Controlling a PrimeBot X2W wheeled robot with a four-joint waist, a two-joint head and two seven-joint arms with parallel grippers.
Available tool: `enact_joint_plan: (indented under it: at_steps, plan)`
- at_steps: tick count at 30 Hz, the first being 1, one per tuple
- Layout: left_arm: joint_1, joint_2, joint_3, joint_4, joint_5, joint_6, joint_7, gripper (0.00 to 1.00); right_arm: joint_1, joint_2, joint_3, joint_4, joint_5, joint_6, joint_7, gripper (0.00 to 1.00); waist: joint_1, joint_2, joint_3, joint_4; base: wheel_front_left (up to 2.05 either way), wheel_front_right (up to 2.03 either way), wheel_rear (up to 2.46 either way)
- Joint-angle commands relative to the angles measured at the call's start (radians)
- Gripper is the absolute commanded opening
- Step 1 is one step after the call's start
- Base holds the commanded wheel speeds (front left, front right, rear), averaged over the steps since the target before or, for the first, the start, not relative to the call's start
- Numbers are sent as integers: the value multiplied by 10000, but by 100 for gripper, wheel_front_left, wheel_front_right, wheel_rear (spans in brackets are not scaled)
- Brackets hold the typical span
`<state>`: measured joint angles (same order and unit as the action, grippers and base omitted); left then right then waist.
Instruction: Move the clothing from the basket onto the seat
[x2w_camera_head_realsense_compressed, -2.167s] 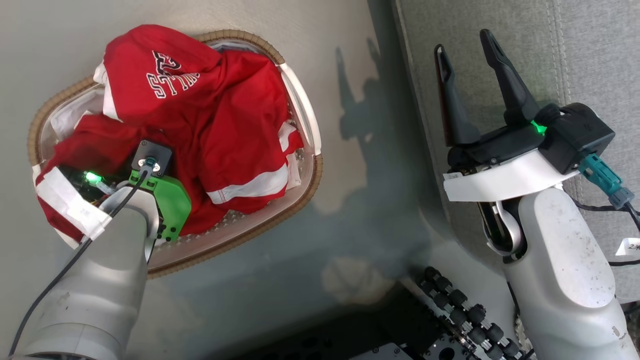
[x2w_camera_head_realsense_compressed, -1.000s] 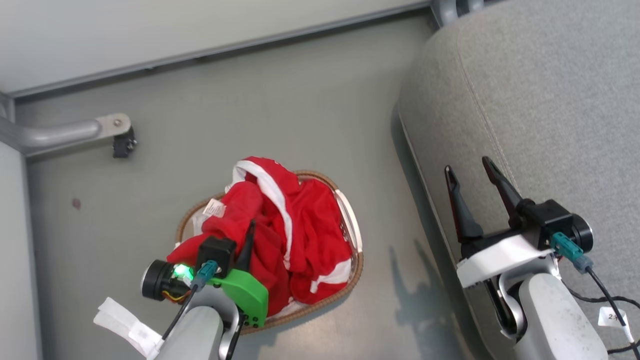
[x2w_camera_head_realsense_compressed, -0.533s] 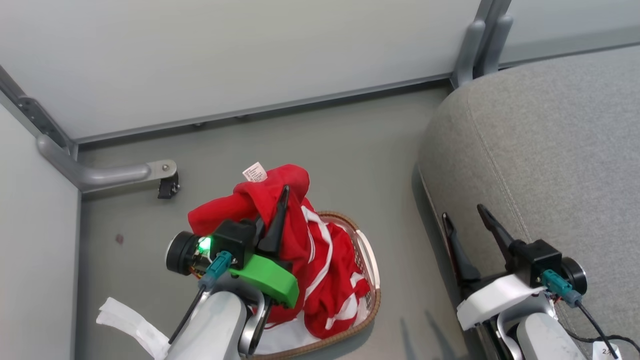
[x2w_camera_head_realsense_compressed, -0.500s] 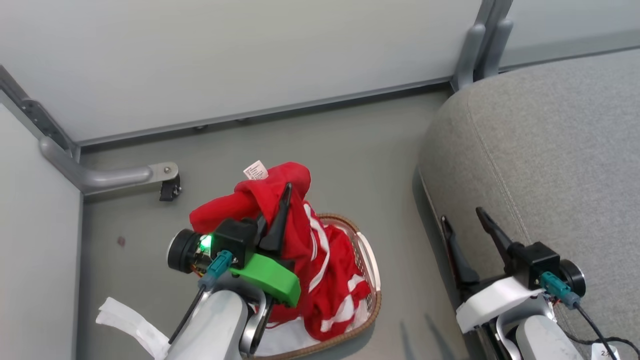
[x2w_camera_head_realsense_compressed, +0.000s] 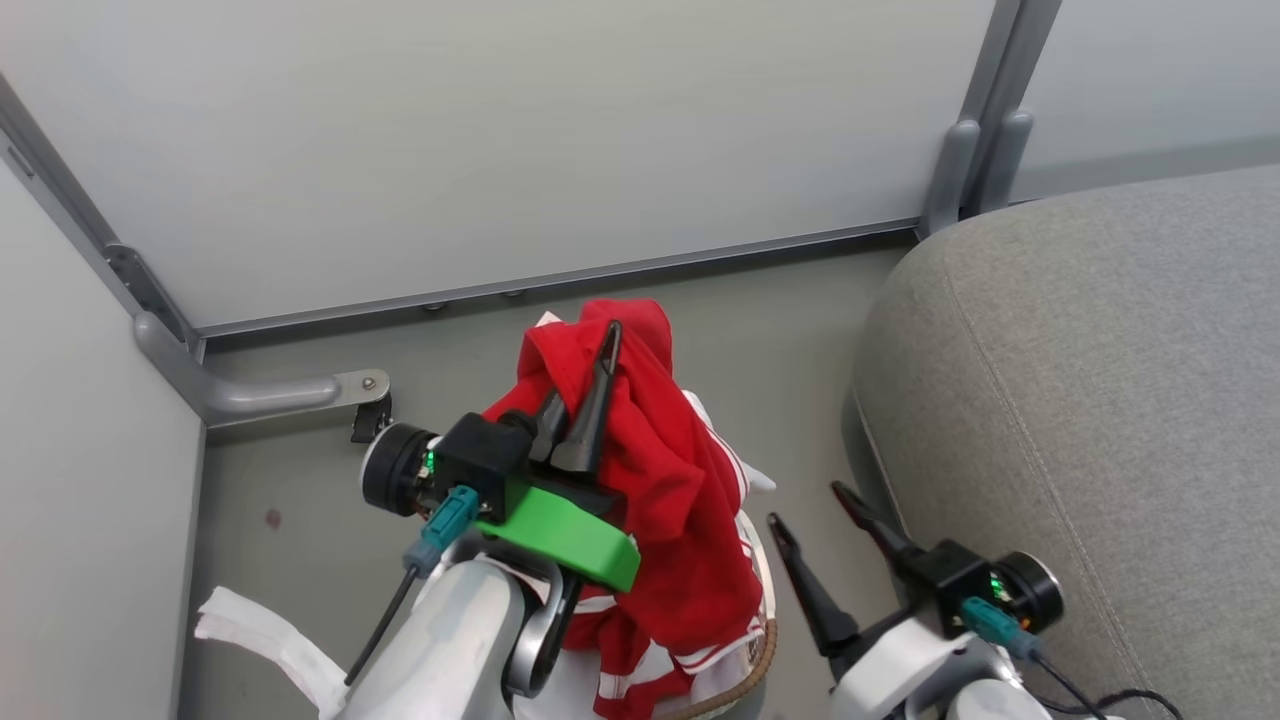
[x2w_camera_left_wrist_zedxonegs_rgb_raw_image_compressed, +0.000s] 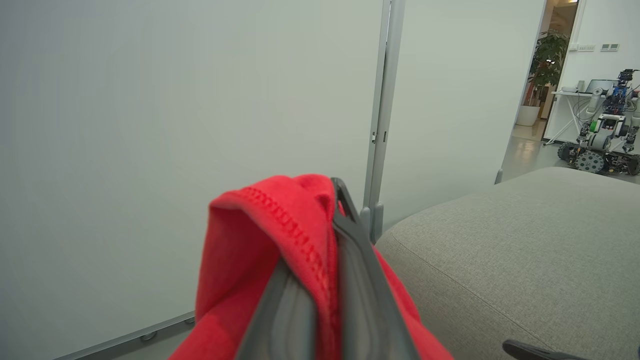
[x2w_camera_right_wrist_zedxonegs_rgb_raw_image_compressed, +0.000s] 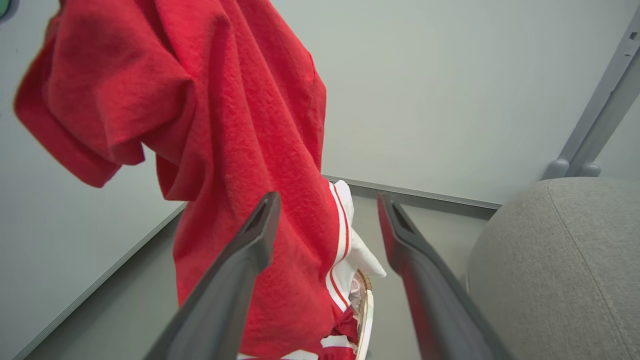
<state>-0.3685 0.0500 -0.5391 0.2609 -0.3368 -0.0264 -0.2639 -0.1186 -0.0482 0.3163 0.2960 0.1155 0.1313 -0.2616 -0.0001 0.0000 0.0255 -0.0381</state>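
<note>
Your left tool (x2w_camera_head_realsense_compressed: 598, 380), clamped shut on the soft bright red striped fabric clothing (x2w_camera_head_realsense_compressed: 680, 500), has lifted it above the brown-rimmed white plastic basket (x2w_camera_head_realsense_compressed: 765, 650); hem trails inside. Your right tool (x2w_camera_head_realsense_compressed: 808, 505) gapes empty. Next stop: your right tool.

Mostly buried under hanging bright red fabric clothing (x2w_camera_head_realsense_compressed: 690, 520) and cut by head view's bottom edge: oval white plastic basket with brown woven rim (x2w_camera_head_realsense_compressed: 768, 650). Cropped at right: large grey upholstered seat cushion (x2w_camera_head_realsense_compressed: 1100, 400). Too small for detail, left wrist view: distant wheeled machine (x2w_camera_left_wrist_zedxonegs_rgb_raw_image_compressed: 597, 145).
</note>
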Motion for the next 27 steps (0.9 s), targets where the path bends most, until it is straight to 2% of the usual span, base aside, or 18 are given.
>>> enact_joint_plan:
  at_steps: [1,8,16,17,18,20,27]
  plan:
    - [-162,20,-75,-103,-76,28,-9,0,-196,-50,247,50,18,-10,-50,100,1,0,26,80,0,0,0]
    - [-388,19,-742,-119,-329,89,-9,0,-1322,-52,1947,880,327,-10,-50,100,1,0,119,454,0,0,0]
    - [-627,18,-1393,-82,-649,192,-9,0,-2939,-46,3168,2361,896,-10,-50,100,1,0,232,879,0,0,0]
    - [-654,20,-1455,-84,-670,215,-9,0,-3073,-52,3288,2521,979,-10,-50,82,1,0,240,932,0,0,0]
    - [-674,18,-1536,-92,-720,244,-9,0,-3232,-49,3469,2717,1150,-10,-50,48,1,0,250,985,0,0,0]
    - [-700,18,-1666,-94,-812,276,-9,0,-3389,-51,3834,3100,1444,-10,-50,0,1,0,248,1098,0,0,0]
    - [-836,18,-1731,-55,-984,441,-9,0,-3114,-55,4181,4016,2297,-10,-43,0,1,0,237,1277,0,0,0]
